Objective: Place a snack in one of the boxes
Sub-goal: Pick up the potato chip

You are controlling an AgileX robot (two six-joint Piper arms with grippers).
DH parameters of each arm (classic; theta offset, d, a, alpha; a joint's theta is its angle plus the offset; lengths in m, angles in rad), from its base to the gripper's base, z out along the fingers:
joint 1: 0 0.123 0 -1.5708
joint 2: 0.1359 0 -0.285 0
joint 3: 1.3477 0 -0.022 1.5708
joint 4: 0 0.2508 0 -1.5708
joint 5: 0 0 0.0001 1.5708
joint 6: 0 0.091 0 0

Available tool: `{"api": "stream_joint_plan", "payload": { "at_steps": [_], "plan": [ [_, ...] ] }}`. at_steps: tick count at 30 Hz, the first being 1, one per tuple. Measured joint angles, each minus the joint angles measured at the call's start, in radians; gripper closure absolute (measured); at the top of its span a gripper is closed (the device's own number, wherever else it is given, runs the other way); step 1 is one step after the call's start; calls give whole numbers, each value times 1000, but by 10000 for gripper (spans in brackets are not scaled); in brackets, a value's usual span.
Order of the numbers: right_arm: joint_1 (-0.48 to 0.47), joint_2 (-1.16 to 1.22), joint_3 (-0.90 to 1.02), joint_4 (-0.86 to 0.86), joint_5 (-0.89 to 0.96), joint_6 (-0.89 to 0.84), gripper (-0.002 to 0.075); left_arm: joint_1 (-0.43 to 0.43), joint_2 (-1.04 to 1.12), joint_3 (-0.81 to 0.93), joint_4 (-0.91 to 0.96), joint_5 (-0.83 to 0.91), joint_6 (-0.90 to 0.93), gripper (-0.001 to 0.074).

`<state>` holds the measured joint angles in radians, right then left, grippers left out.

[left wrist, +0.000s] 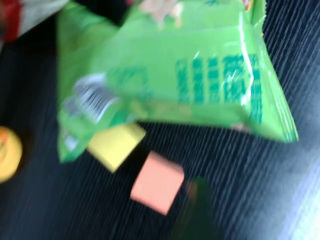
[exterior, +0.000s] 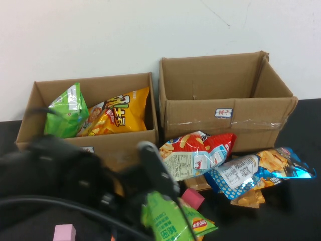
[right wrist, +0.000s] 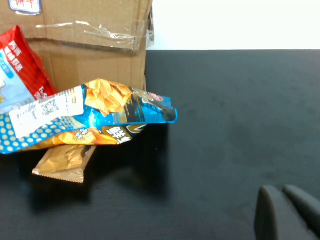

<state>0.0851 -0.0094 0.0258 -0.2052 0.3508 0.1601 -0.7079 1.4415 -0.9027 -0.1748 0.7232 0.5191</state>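
A green snack bag [exterior: 173,221] lies tilted at the near edge of the table, right under my left gripper [exterior: 153,165], which reaches in from the left. In the left wrist view the bag [left wrist: 190,75] fills the upper part and overlaps a yellow block [left wrist: 116,145]. Two open cardboard boxes stand at the back. The left box [exterior: 30,128] holds a green bag [exterior: 65,113] and a yellow bag [exterior: 123,113]. The right box [exterior: 200,118] looks empty. My right gripper [right wrist: 280,191] is shut and empty over bare table, right of the snack pile.
A red-and-white bag [exterior: 200,150], a blue bag [exterior: 261,168] and a brown packet [right wrist: 62,162] lie in front of the right box. Pink blocks [exterior: 64,233] [exterior: 193,198], an orange block [left wrist: 157,182] and a yellow round object [left wrist: 7,152] lie on the black table.
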Motion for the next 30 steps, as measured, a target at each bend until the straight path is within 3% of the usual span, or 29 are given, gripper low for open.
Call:
{"api": "stream_joint_plan", "payload": {
  "at_steps": [3,6,11,15,30],
  "plan": [
    [0,0,0,2,0,0,727,-69,77,-31,100,-33,-88,112],
    [0,0,0,2,0,0,727,-139,163,-74,265,-48,-226,61],
    [0,0,0,2,0,0,727,-198,283,-145,455,-61,-462,44],
    [0,0,0,2,0,1,727,-204,358,-203,488,-65,-544,42],
    [0,0,0,2,0,1,727,-206,485,-256,409,-96,-519,42]
  ]
}}
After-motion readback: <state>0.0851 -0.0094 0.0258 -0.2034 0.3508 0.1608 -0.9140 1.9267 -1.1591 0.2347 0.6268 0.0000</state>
